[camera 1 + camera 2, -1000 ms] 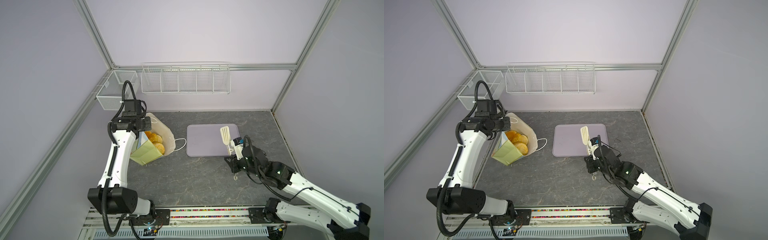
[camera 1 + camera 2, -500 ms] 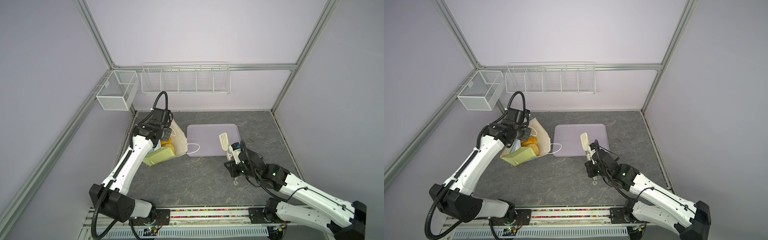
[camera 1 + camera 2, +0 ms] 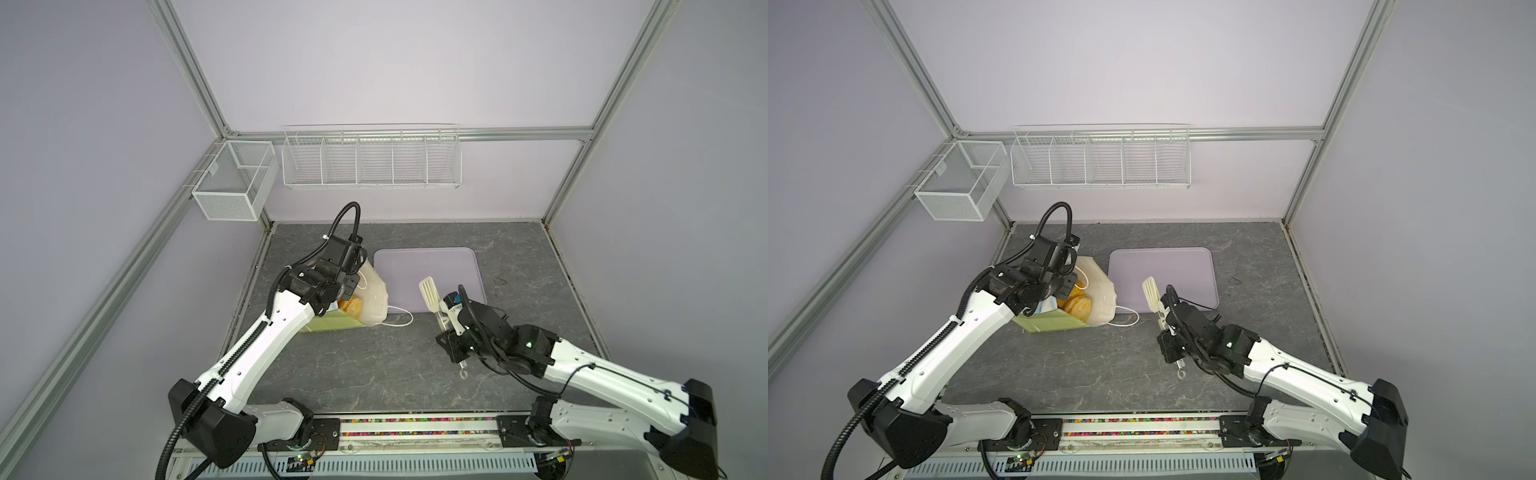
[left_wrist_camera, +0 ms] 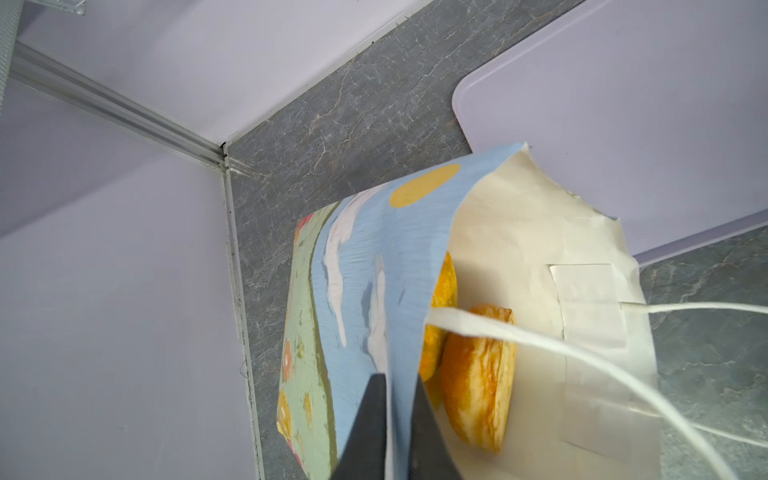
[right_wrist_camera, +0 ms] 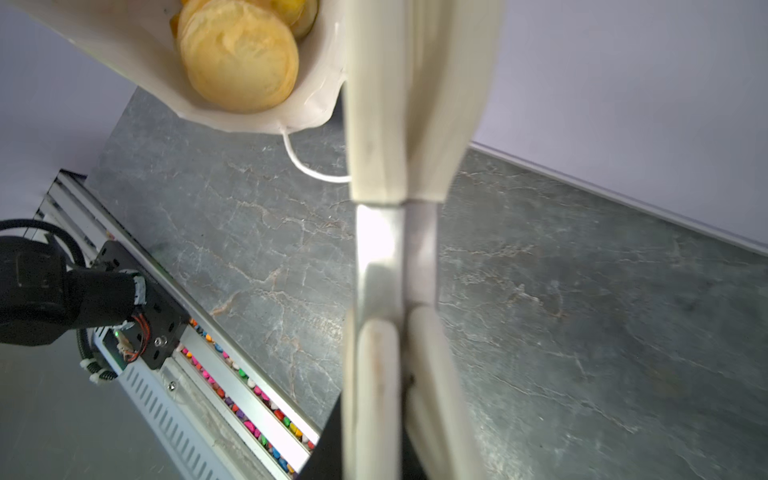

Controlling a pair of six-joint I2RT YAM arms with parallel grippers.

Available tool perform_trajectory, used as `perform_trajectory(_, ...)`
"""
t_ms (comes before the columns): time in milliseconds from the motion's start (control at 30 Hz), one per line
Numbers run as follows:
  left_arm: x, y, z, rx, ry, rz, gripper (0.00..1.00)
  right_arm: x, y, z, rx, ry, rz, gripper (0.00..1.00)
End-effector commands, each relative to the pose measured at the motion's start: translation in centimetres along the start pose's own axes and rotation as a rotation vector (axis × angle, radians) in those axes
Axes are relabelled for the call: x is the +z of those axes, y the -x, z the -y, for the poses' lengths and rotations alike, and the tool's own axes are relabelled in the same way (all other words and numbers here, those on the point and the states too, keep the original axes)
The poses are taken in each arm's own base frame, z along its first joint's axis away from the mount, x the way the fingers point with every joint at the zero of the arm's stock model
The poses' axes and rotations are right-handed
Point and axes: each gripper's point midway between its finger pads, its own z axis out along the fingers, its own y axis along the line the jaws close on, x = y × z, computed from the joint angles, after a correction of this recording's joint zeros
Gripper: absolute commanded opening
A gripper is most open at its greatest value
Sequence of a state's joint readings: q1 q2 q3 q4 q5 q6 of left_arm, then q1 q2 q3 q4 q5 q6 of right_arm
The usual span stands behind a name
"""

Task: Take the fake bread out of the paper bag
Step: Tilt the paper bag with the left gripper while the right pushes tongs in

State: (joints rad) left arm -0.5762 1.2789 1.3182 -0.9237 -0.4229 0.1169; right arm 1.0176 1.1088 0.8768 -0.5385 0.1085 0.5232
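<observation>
The fake bread (image 4: pixel 478 374) lay inside the paper bag (image 4: pixel 365 257), with at least two pieces showing at its mouth and none out. It was judged light, hard and glossy, so likely to slip and best pinched across a narrow edge. The bag lay on its side on the table (image 3: pixel 374 365), its mouth toward the board (image 3: pixel 428 266). The left gripper (image 4: pixel 397 376) straddled the bag's upper wall, jaws nearly closed; whether it gripped was unclear. The right gripper (image 3: pixel 449 332) was clamped on a pair of tongs.

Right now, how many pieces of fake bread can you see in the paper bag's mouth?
2 show clearly: a striped roll nearest the opening, and another bread behind it, against the paper bag's blue face. More may be hidden deeper.
</observation>
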Motion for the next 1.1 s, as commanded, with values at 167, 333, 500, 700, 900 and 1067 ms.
perform_trajectory(167, -1.7, -0.8, 0.5, 0.012, -0.024, 0.085, 0.12, 3.1, 2.1, -8.7, -0.100, 0.208, -0.108, 0.18)
perform_trajectory(333, -2.6, -1.8, 1.2, 0.021, -0.058, 0.147, 0.11, 4.9, 1.3, -11.1, -0.088, 0.273, -0.173, 0.18)
perform_trajectory(500, -2.7, -2.0, 1.7, 0.002, -0.090, 0.164, 0.11, 5.7, -0.2, -11.1, -0.076, 0.278, -0.240, 0.23)
perform_trajectory(700, -2.1, -1.8, 2.2, -0.005, -0.101, 0.154, 0.11, 5.9, -1.1, -11.1, 0.006, 0.278, -0.285, 0.28)
perform_trajectory(900, -1.8, -1.7, 2.6, -0.015, -0.116, 0.156, 0.11, 6.4, -1.4, -11.6, 0.102, 0.298, -0.302, 0.29)
perform_trajectory(1067, -1.9, -1.8, 2.7, -0.020, -0.118, 0.156, 0.11, 6.3, -1.4, -11.3, 0.180, 0.271, -0.308, 0.36)
